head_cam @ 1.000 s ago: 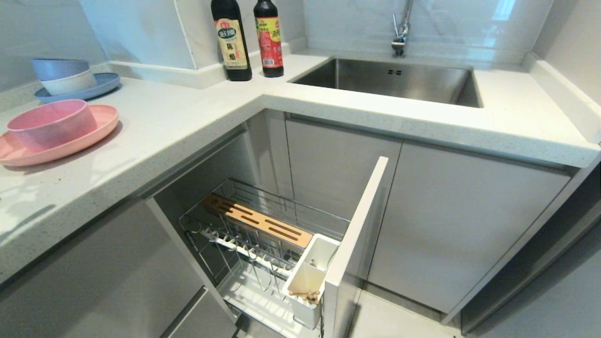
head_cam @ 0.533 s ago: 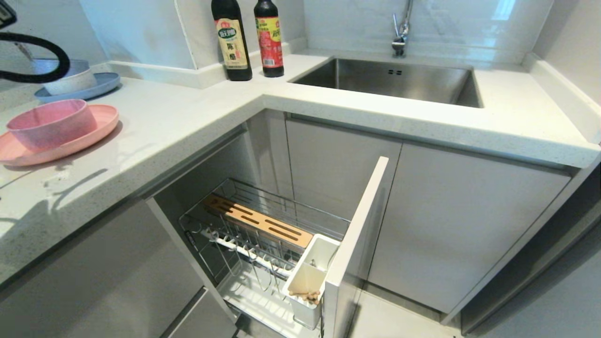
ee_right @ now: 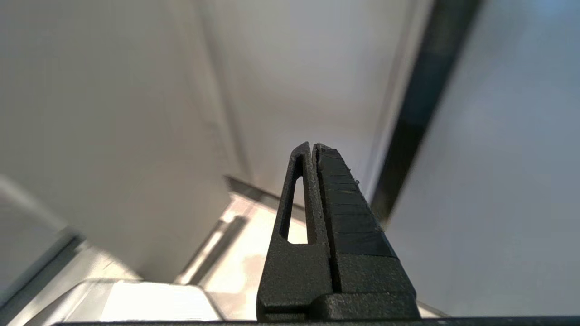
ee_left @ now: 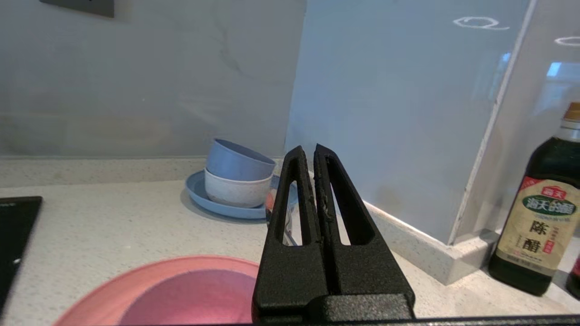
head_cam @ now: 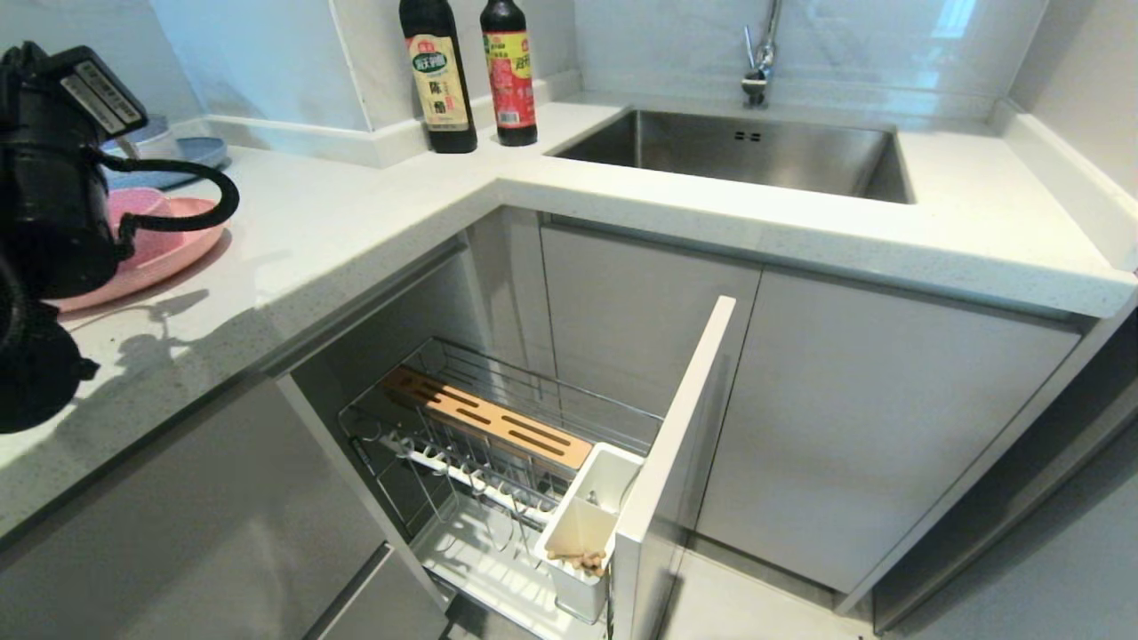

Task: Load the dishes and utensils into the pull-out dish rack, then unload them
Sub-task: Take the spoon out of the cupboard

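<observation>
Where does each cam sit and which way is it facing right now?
Head: high on the robot, looking forward and down at the counter, sink and pull-out dish rack; left arm shows at left.
Left wrist: behind the shut left gripper, looking level across the counter at the pink bowl and blue bowl.
Right wrist: behind the shut right gripper, facing cabinet fronts.
Shared: head and left wrist both show the vinegar bottle.

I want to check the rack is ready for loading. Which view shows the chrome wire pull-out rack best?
The head view: the chrome wire pull-out rack sits pulled out, seen from above. Neither wrist view shows it.
</observation>
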Motion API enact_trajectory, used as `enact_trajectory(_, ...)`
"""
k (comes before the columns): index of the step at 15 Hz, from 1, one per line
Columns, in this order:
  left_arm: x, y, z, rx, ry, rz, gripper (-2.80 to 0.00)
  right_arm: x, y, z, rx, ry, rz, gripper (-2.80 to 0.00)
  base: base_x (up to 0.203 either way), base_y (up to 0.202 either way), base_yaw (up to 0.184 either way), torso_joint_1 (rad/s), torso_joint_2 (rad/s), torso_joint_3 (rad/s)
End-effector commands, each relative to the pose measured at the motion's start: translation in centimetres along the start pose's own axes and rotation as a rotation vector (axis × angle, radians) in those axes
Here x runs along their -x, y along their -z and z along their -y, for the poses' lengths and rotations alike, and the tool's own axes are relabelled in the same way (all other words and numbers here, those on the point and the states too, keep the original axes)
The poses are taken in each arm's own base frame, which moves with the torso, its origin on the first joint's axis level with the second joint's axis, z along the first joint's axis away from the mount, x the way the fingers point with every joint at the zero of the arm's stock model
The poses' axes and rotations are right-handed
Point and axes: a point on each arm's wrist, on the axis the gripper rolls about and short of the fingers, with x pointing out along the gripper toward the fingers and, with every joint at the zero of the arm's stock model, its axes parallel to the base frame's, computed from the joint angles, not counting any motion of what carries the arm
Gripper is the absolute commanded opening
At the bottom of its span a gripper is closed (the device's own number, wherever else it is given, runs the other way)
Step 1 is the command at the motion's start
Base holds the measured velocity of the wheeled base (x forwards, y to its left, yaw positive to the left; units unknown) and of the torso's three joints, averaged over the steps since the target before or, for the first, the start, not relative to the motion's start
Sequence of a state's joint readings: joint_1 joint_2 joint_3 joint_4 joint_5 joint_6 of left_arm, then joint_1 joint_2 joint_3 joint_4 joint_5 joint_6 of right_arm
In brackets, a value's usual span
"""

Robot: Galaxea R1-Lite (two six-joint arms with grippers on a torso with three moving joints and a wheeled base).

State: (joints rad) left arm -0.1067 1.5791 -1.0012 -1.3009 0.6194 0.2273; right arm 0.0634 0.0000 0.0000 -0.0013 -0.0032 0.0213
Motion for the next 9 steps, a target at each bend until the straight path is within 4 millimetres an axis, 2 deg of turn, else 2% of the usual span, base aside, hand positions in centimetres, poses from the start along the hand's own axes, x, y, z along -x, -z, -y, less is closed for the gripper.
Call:
enact_trajectory(1,0.3,1.3,0.3,-0.008,0.005,-0.012,-2.80,0.0,0.0,0.0,0.000,-0.001,-0.001,-2.80,0.000,0.000,0.000,0.000,0.00,0.000)
enact_trajectory(3,0.5,1.7,0.4,-0.007,0.007,-0.013,-2.80,0.0,0.0,-0.1,0.000,0.057,0.000,-2.80,0.000,0.000,0.000,0.000,0.00,0.000)
enact_trajectory(9,1.0,3.2,0.8,-0.032,0.028,-0.057,-2.80,0.0,0.0,-0.1,0.000,0.057,0.000,-2.80,0.000,0.000,0.000,0.000,0.00,0.000)
